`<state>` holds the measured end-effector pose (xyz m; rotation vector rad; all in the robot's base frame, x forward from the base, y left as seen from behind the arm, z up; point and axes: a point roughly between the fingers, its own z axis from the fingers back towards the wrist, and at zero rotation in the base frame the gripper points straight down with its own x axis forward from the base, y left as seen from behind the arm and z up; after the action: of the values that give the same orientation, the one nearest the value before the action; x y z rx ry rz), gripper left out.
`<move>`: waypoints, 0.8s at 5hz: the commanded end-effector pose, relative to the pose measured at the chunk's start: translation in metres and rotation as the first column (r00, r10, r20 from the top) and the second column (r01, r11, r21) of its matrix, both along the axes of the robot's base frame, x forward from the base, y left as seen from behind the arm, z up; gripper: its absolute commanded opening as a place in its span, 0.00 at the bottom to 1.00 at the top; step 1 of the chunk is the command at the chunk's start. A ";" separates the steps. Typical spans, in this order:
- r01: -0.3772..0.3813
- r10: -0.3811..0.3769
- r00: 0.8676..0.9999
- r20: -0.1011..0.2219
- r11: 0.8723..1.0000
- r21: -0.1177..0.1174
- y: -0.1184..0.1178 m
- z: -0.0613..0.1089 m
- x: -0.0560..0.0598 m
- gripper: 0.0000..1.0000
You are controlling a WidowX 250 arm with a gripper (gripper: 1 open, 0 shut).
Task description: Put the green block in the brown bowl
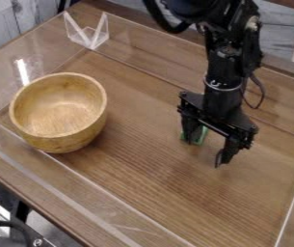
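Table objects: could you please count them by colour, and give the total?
Green: 1, the green block, partly hidden behind the open gripper's left finger.
Brown: 1, the brown bowl.
Clear: 1, the transparent plastic stand.
Total: 3

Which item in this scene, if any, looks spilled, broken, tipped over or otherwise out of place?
Nothing stands out. The brown bowl sits upright and empty on the wooden table. The green block lies flat, mostly hidden behind the open gripper and its left finger.

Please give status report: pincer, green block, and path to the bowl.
Pincer open, down with its left finger in front of the green block, not closed yet. Block on the table, not lifted. Brown bowl empty, to the left. Nothing between them.
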<state>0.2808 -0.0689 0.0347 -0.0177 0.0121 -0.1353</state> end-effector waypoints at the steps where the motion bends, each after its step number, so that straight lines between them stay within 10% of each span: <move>1: 0.002 -0.002 0.999 0.037 1.000 -0.015 0.002 0.000 0.007 1.00; 2: -0.001 0.002 0.999 0.040 1.000 -0.022 0.003 -0.005 0.008 1.00; 3: -0.003 0.004 0.999 0.041 1.000 -0.029 0.005 -0.010 0.009 0.00; 4: -0.008 0.009 0.999 0.036 0.999 -0.036 0.006 -0.012 0.008 0.00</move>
<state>0.2896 -0.0626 0.0186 -0.0511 -0.0193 -0.1197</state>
